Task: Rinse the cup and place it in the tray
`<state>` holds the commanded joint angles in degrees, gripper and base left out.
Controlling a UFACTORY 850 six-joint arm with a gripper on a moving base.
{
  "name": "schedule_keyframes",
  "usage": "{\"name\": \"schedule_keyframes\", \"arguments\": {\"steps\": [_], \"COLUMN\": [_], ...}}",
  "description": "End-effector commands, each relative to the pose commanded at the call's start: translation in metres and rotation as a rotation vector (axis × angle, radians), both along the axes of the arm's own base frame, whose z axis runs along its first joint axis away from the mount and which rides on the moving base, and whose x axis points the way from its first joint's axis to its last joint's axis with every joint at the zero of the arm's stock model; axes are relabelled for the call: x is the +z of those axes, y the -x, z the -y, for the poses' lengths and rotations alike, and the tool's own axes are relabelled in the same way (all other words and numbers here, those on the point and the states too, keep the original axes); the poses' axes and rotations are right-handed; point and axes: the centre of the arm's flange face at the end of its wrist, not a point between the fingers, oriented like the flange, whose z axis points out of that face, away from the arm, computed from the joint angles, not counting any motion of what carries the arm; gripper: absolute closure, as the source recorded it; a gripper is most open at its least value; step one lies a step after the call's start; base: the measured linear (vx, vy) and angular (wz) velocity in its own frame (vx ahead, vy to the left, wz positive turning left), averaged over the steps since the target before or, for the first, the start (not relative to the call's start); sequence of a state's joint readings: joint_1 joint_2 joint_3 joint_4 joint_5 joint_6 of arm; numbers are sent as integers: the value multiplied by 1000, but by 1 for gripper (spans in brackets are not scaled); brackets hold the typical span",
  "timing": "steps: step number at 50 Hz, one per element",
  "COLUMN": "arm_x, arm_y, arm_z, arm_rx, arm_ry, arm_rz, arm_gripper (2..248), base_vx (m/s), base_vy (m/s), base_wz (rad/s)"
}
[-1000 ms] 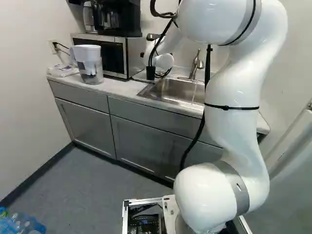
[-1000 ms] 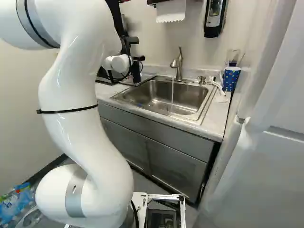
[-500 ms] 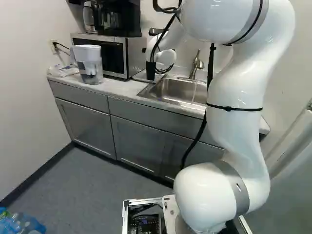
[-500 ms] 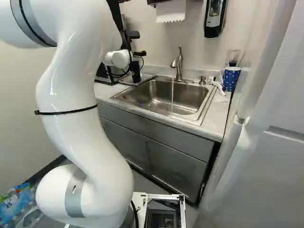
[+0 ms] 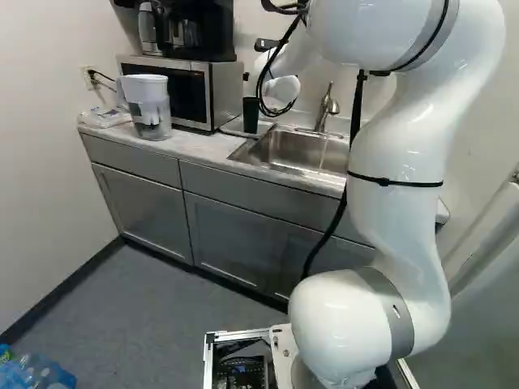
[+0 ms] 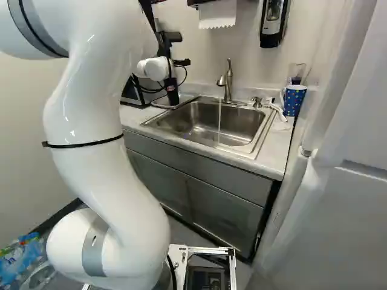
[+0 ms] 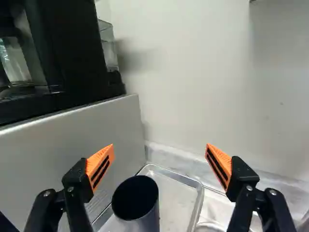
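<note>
The black cup [image 5: 250, 115] [image 7: 149, 217] stands upright at the microwave side of the metal tray [image 7: 175, 195] [image 6: 158, 104], on the counter left of the sink. My gripper [image 6: 182, 62] is up near the cup's top in the right base view, mostly hidden by the arm and cables. Seen from the wrist, the gripper [image 7: 160, 145] is wide open, nothing held, with both orange pads apart from the cup. The cup lies below the gap, closer to one finger. A thin stream of water falls from the faucet [image 6: 227, 81] into the sink [image 6: 202, 124].
Beside the tray stands the microwave [image 5: 190, 91], a coffee maker [image 5: 195, 28] on top. A pitcher [image 5: 148, 105] is farther left. The wall [image 7: 207, 72] is close ahead of the gripper. A blue dotted cup [image 6: 294, 99] and a brush [image 6: 277, 109] sit right of the sink.
My arm has shifted up and to the right, so its wrist and the gripper have drawn away from the cup. The cup has stayed in the tray. The base has not moved.
</note>
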<state>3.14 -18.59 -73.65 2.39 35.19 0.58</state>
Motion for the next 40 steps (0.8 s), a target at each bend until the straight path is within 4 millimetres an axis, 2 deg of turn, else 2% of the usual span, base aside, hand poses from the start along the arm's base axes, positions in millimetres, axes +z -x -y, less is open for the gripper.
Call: {"name": "schedule_keyframes", "arguments": {"steps": [32,40], "arm_x": [34,34], "arm_y": [0,0], "arm_z": [28,35], "arm_rx": [-24,-35], "arm_ry": [32,32], "arm_rz": [45,45], "arm_gripper": [3,3], "base_vx": [0,0], "base_vy": [0,0], "base_wz": [0,0]}}
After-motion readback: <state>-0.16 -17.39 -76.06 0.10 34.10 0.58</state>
